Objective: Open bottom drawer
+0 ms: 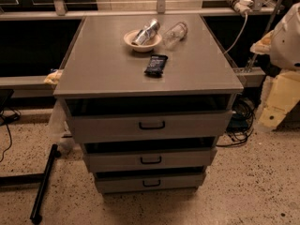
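Observation:
The grey cabinet (pixel 108 69) stands in the middle of the camera view with three drawer fronts stacked below its top. The bottom drawer (pixel 122 183) is the lowest and smallest-looking front, with a small black bracket handle (pixel 151 183) at its centre. It looks pushed in, with a dark gap above it. The middle drawer (pixel 117 161) and top drawer (pixel 108 125) sit above it. My gripper is partly in view. Only its white rounded part (pixel 287 36) shows at the right edge, well above and to the right of the drawers.
On the cabinet top stand a bowl (pixel 136 45) holding a can, a clear bottle (pixel 175 33) lying on its side and a dark snack bag (pixel 156 65). A black pole (pixel 44 182) lies on the floor at left. Cables (pixel 241 121) and yellowish foam (pixel 281 97) sit at right.

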Robot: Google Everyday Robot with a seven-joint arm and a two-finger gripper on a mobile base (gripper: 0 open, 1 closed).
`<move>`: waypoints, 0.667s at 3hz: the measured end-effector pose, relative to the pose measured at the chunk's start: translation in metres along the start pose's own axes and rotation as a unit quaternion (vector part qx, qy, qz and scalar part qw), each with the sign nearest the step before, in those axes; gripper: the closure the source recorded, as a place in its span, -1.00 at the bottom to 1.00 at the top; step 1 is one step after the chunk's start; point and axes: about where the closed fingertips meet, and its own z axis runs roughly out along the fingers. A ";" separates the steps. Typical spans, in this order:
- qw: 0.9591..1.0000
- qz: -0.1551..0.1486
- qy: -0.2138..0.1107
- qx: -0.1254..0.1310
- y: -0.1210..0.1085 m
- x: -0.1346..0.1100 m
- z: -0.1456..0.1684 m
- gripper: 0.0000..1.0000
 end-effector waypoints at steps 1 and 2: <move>1.000 0.000 0.000 0.000 0.000 0.000 0.000 -1.00; 1.000 0.003 0.000 0.000 0.000 0.001 0.003 -0.63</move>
